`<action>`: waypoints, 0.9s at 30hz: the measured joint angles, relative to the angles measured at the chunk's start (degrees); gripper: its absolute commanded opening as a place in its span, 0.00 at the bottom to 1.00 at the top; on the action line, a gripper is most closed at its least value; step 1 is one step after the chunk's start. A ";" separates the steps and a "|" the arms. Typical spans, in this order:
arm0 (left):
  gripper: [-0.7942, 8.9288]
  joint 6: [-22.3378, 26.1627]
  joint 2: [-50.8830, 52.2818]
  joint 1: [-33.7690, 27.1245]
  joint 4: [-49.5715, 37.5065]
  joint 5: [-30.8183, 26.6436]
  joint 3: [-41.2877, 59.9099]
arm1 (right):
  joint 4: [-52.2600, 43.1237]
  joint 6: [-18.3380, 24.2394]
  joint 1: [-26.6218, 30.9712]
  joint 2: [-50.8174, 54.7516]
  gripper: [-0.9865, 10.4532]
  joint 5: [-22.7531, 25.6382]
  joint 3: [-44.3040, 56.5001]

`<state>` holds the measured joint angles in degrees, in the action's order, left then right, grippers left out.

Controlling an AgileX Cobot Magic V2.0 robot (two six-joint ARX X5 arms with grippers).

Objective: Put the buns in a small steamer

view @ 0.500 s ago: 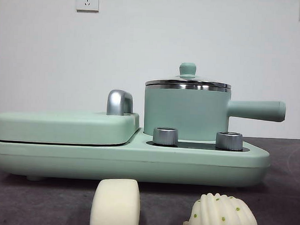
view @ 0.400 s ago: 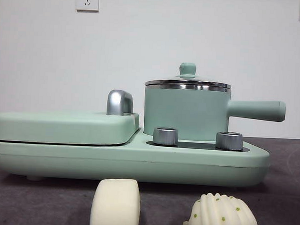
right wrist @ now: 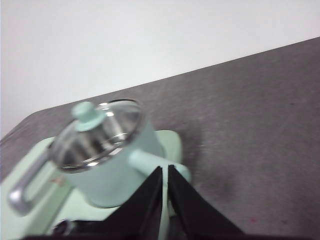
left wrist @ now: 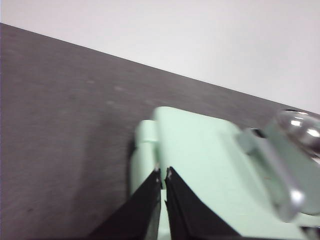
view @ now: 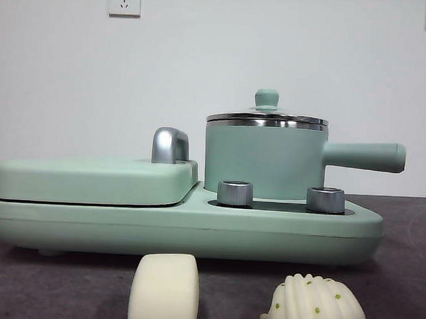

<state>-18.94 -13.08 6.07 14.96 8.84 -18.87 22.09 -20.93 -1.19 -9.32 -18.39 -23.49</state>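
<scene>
Mint-green, the small steamer is seated lidded on the cooker base, its long handle lying level toward the right. Both buns are laid on the table in front. The left gripper and right gripper are held closed, empty, above.

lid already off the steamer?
No, the glass lid with its green knob sits closed on the small steamer.

The dark grey bench carries a mint-green cooker base at its centre. Toward six o'clock lie the smooth cream bun and, at about five o'clock, the ridged green-dotted bun, apart.
</scene>
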 measured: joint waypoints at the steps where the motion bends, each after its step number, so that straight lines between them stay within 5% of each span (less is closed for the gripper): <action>1: 0.10 0.00 -1.05 0.15 0.09 0.92 -1.31 | 0.94 0.15 0.00 -1.05 0.10 -1.05 -1.60; 14: 0.10 3.45 -19.08 2.51 6.73 16.26 -22.49 | 14.73 11.69 0.00 -17.90 0.10 -18.82 -22.12; 20: 0.10 5.18 -24.39 4.81 6.69 23.39 -26.53 | 17.53 16.83 -0.28 -21.40 0.10 -24.26 -26.21; 27: 0.11 5.95 -25.59 6.40 6.75 24.13 -26.62 | 17.64 18.12 -1.42 -21.46 0.10 -25.38 -26.23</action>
<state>-12.99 -38.68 12.47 21.71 32.97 -45.50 39.72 -2.81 -2.61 -30.79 -43.77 -49.71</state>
